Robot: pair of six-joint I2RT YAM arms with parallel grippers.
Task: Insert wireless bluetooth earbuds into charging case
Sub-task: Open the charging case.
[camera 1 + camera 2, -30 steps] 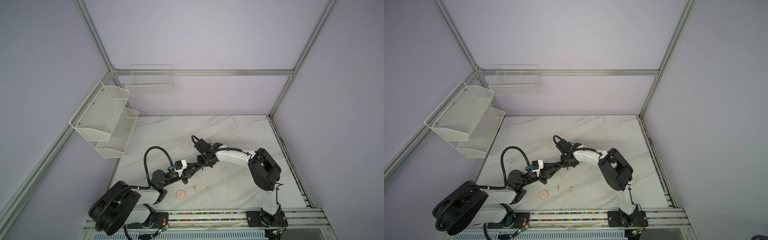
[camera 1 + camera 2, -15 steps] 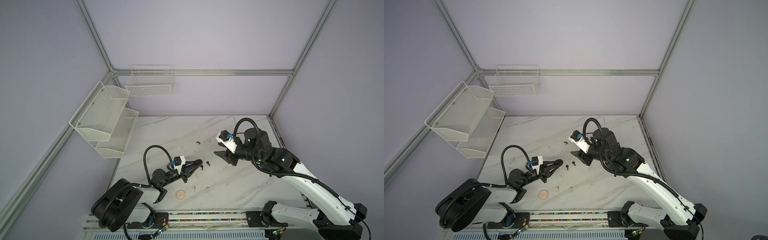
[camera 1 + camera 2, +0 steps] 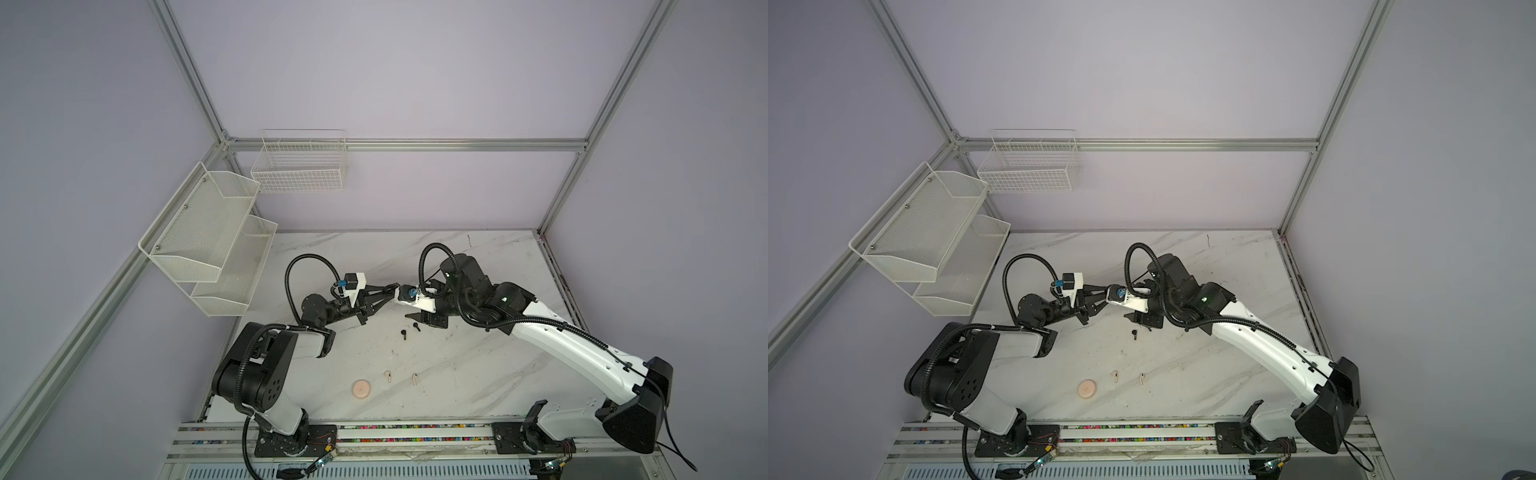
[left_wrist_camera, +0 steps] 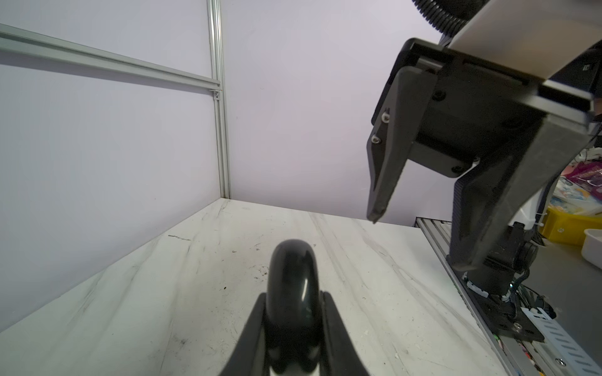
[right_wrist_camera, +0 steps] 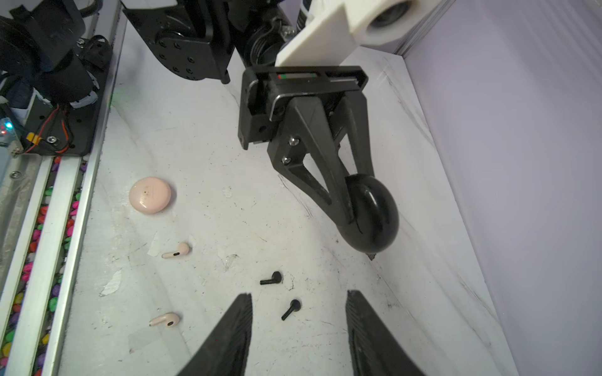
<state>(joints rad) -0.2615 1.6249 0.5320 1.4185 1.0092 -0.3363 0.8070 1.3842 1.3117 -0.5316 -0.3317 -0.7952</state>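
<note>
two black earbuds (image 5: pixel 272 278) lie close together on the table (image 5: pixel 228 211), right under the right claw (image 5: pixel 298 293), which has swung in from the right within the last half second and now hangs spread and empty over them. the left claw (image 4: pixel 293 302) has moved forward above the table and stays clenched on the black charging case (image 5: pixel 371 218), lid apparently shut, just beside the right claw. two pink earbuds (image 5: pixel 176 251) and the pink case (image 5: pixel 150 195) sit at the near edge, so nothing is inserted yet and the black pair looks next.
</note>
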